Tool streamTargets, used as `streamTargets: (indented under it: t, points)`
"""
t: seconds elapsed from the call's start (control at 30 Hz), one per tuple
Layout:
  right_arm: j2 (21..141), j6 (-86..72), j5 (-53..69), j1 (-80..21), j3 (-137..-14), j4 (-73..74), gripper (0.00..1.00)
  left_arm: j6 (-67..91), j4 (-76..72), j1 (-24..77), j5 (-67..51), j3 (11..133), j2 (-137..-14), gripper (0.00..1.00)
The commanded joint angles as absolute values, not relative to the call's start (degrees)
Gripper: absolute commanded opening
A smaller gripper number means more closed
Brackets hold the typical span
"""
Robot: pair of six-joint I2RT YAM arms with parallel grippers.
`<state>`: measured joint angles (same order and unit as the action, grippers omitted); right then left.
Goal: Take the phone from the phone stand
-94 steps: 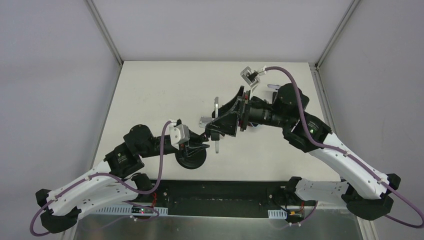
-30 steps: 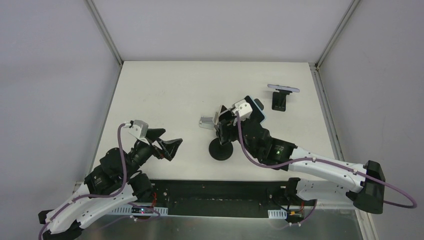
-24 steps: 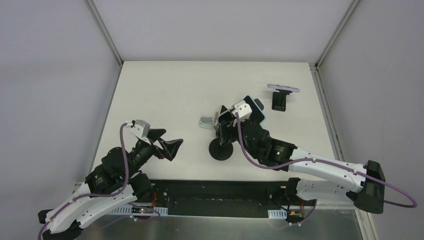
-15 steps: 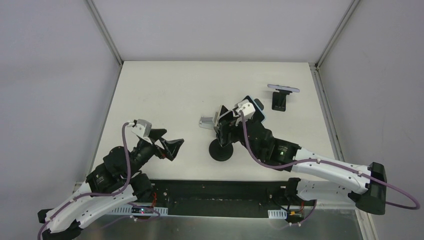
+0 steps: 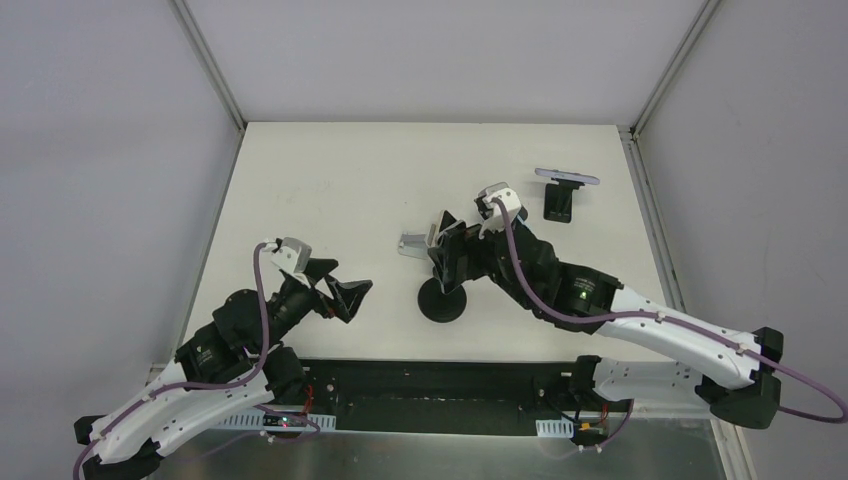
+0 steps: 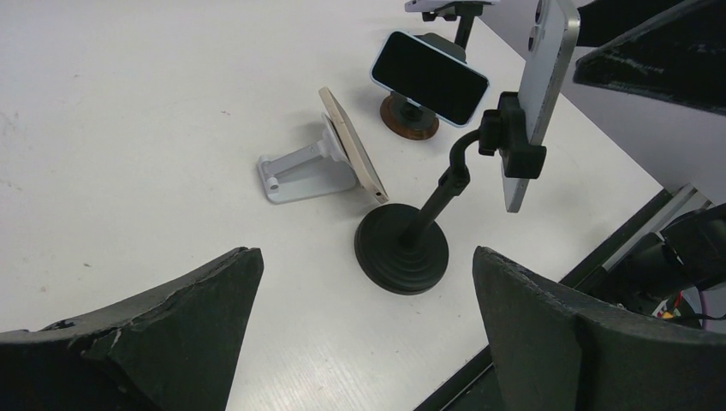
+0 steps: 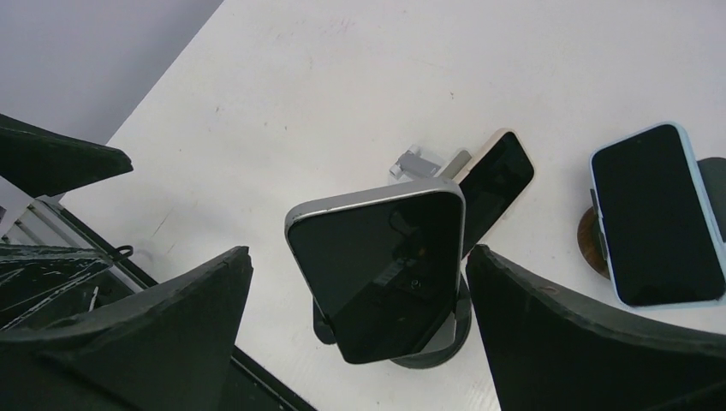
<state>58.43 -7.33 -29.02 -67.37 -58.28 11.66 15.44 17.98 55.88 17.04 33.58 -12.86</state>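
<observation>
Two bent arms [image 5: 650, 325], right hand [image 7: 355, 257] wide over phone [image 6: 548, 86], left hand [image 5: 342, 283] wide

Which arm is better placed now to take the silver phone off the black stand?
Right. The open right gripper is directly at the silver phone on the black stand, with the phone between its jaws; the left gripper, also open, is off to the side.

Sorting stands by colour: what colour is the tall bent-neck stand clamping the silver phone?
The stand is black throughout; the left wrist view shows it best.
</observation>
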Motion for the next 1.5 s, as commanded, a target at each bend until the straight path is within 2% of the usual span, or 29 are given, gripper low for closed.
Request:
streamTargets:
  t: [0.0, 0.37, 0.53, 0.9, 1.07, 1.47]
  points:
    - [59.9, -11.0, -29.2, -67.3, -68.0, 24.2, 1.00, 16.0, 17.3, 56.0, 16.5, 34.4, -13.7, 0.99]
    - [64.6, -9.3, -12.7, -61.4, -77.0, 36.5, 1.00, 17.4, 17.8, 56.0, 16.7, 33.8, -13.9, 0.99]
    - [62.9, -8.5, -5.7, -56.9, -76.6, 35.4, 1.00, 17.5, 18.3, 56.0, 16.7, 33.7, -14.0, 0.99]
    - [64.5, -2.7, 1.2, -56.4, -73.7, 32.2, 0.99, 18.2, 18.4, 56.0, 15.0, 34.4, -16.5, 0.99]
    - [67.2, -1.8, -2.7, -56.3, -74.8, 32.3, 1.00, 18.1, 18.4, 56.0, 14.8, 34.7, -16.7, 0.99]
    - [68.3, 2.4, -2.0, -53.5, -74.4, 32.6, 0.99, 17.8, 18.3, 56.0, 14.4, 34.8, -17.0, 0.99]
